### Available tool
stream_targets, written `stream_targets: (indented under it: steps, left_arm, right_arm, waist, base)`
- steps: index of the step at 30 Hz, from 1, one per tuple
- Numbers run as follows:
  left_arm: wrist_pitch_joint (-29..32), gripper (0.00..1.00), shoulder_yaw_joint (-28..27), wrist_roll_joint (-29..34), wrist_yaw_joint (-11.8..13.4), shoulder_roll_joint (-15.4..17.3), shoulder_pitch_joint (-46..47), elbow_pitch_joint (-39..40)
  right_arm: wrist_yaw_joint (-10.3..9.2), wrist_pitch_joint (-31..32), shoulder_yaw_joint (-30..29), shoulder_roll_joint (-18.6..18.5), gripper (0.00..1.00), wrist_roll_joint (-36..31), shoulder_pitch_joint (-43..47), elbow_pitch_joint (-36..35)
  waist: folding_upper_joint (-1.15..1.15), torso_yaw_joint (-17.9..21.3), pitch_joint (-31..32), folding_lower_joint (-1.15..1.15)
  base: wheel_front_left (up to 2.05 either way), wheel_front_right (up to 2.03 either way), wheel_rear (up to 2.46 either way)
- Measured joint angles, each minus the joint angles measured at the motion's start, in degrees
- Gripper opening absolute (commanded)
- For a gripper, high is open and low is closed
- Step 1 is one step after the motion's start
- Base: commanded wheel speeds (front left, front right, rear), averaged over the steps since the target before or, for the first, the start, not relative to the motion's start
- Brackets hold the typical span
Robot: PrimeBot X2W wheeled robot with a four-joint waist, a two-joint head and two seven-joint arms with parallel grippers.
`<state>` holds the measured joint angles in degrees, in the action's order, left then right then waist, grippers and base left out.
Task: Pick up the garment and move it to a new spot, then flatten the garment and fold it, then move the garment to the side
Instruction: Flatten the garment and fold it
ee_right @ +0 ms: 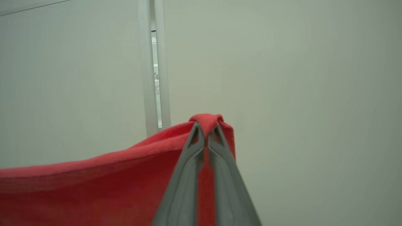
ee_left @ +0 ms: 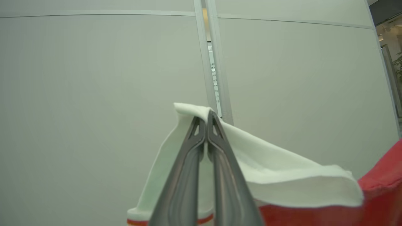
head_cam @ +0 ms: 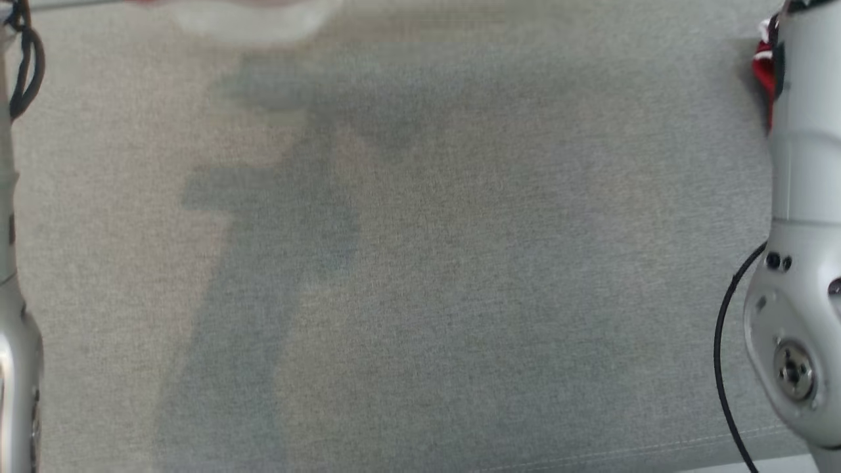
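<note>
The garment (ee_left: 282, 175) is red and white. In the left wrist view my left gripper (ee_left: 206, 116) is shut on its white edge, and the red part (ee_left: 380, 185) hangs off to the right. In the right wrist view my right gripper (ee_right: 206, 125) is shut on a bunched red edge of the garment (ee_right: 94, 188), which stretches away to the left. Both wrist views face pale wall panels, so the cloth is held up in the air. In the head view a bit of red and white cloth (head_cam: 763, 66) shows beside my right forearm (head_cam: 805, 197), and a blurred pale patch of the garment (head_cam: 250, 20) lies at the top edge.
The grey fabric-covered table (head_cam: 460, 263) lies below, with arm shadows across its left half. My left forearm (head_cam: 13, 328) runs along the left edge, with a black cable (head_cam: 26, 66) above it. Another black cable (head_cam: 723, 355) loops by the right arm. The table's front seam (head_cam: 657, 443) shows bottom right.
</note>
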<state>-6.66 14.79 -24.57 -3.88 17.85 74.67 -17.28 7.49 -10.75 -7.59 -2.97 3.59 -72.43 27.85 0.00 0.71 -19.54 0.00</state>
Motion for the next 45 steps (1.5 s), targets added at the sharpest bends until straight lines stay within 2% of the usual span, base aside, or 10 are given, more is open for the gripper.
stream_targets:
  steps: [5,9,14,21,32,45]
  left_arm:
    - [-5.12,0.0,0.1,-0.8,-0.67,-2.8,1.33,-7.58]
    - [-7.56,0.0,-0.08,-2.19,-1.52,-4.57,-2.81,-11.0]
    - [-8.12,0.0,-0.7,-4.07,-2.69,-7.67,-12.54,-11.47]
    - [-8.29,0.0,-5.25,-4.33,-3.26,-10.29,-25.49,-2.89]
    - [-8.29,0.0,-7.72,-2.97,-3.52,-10.79,-45.24,13.03]
    - [-8.29,0.0,-9.84,-3.08,-3.59,-11.56,-73.58,24.5]
  right_arm:
    - [0.0,-3.34,-0.88,0.04,0.0,-4.86,-5.94,9.89]
    - [0.0,-4.16,-0.82,0.08,0.0,-6.42,-3.69,15.02]
    - [0.01,-4.24,-2.36,0.12,0.0,-4.85,5.11,12.69]
    - [0.01,-4.24,-2.32,0.2,0.0,0.51,13.93,6.49]
    - [0.01,-4.24,-0.99,0.19,0.0,10.59,29.86,-3.57]
    - [0.04,-4.24,2.63,0.2,0.0,19.38,55.06,-17.01]
  waist:
    - [0.0,-1.22,-4.87,0.0]
    - [0.0,-2.54,-9.07,0.0]
    - [0.0,-4.29,-13.62,0.01]
    - [0.0,-6.01,-16.27,0.01]
    - [0.0,-5.39,-11.42,0.0]
    - [0.0,-4.8,1.7,-0.01]
  base:
    - [0.0,0.0,0.0]
    - [0.0,0.0,0.0]
    - [0.0,0.0,0.0]
    - [0.0,0.0,0.0]
    - [0.0,0.0,0.0]
    - [0.0,0.0,0.0]
